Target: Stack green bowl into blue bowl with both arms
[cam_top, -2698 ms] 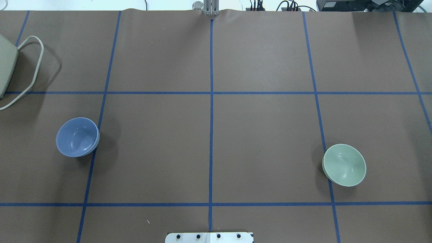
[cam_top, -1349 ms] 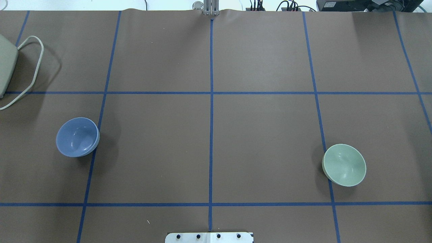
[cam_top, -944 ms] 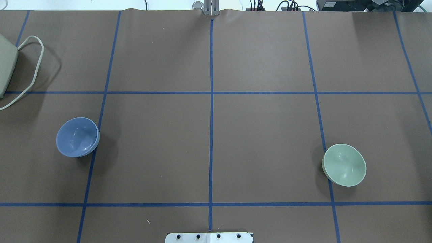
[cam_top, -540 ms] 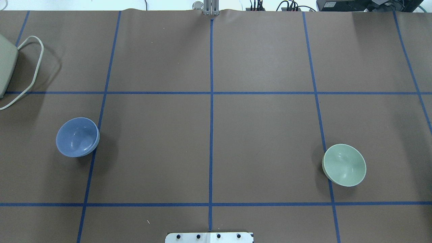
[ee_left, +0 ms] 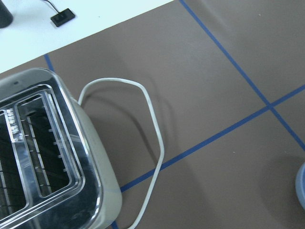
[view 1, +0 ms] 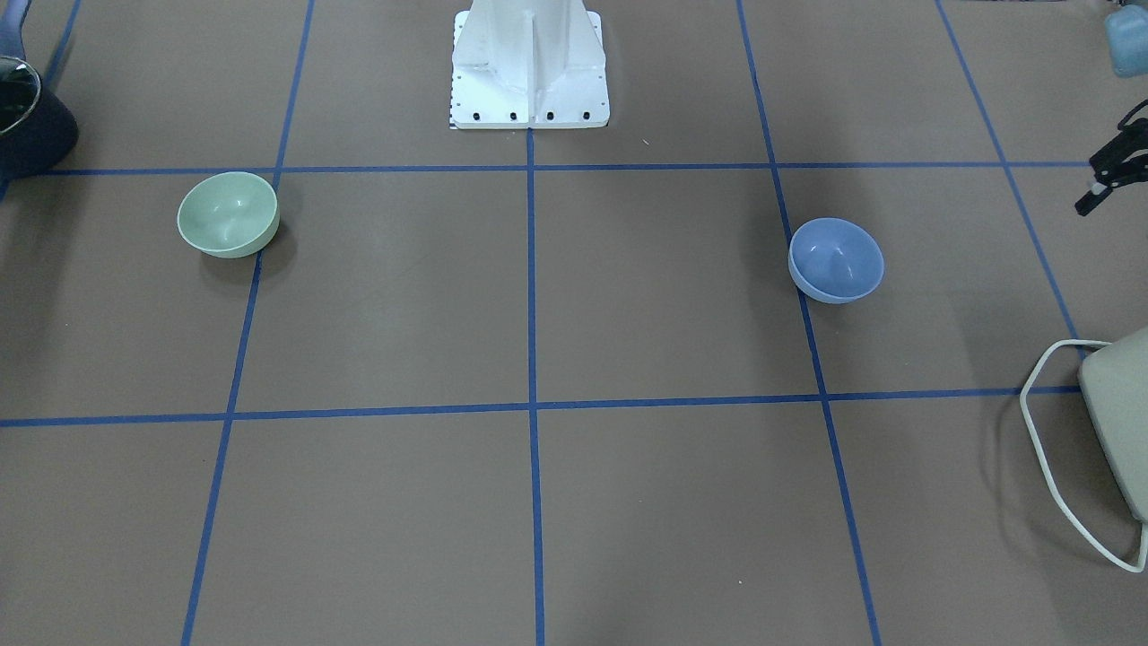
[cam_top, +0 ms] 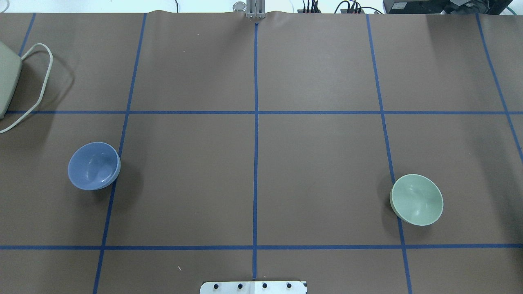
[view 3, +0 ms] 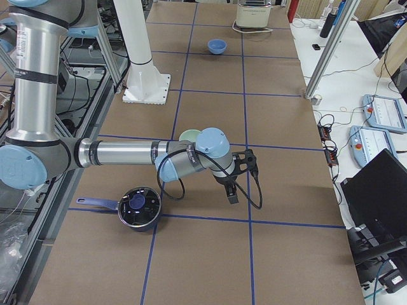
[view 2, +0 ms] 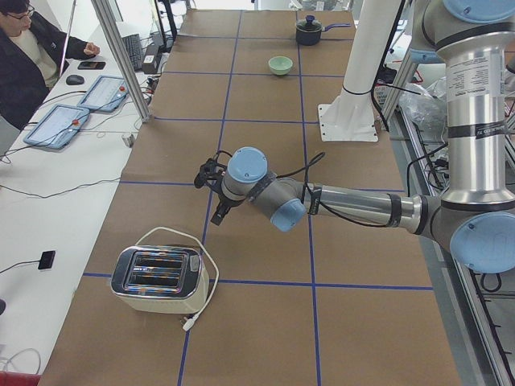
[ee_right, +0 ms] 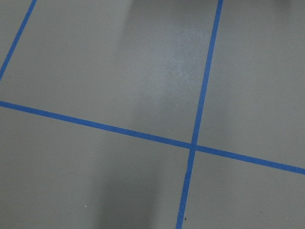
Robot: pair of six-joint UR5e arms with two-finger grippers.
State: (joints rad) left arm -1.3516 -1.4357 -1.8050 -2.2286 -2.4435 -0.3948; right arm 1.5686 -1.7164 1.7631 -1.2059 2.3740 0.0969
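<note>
The green bowl (cam_top: 416, 199) stands upright on the brown table at the right of the overhead view; it also shows in the front view (view 1: 228, 215). The blue bowl (cam_top: 94, 165) stands upright far off at the left, and in the front view (view 1: 836, 260). Both are empty and untouched. My left gripper (view 2: 209, 195) hovers above the table between the blue bowl and a toaster; a part of it shows at the front view's right edge (view 1: 1105, 179). My right gripper (view 3: 243, 178) hovers high beside the green bowl (view 3: 188, 135). Both grippers are open.
A toaster (view 2: 157, 277) with a white cord (ee_left: 152, 124) stands past the blue bowl at the table's left end. A black pot (view 3: 138, 206) stands near the green bowl at the right end. The white pedestal (view 1: 529, 63) is at my edge. An operator (view 2: 24, 56) sits opposite.
</note>
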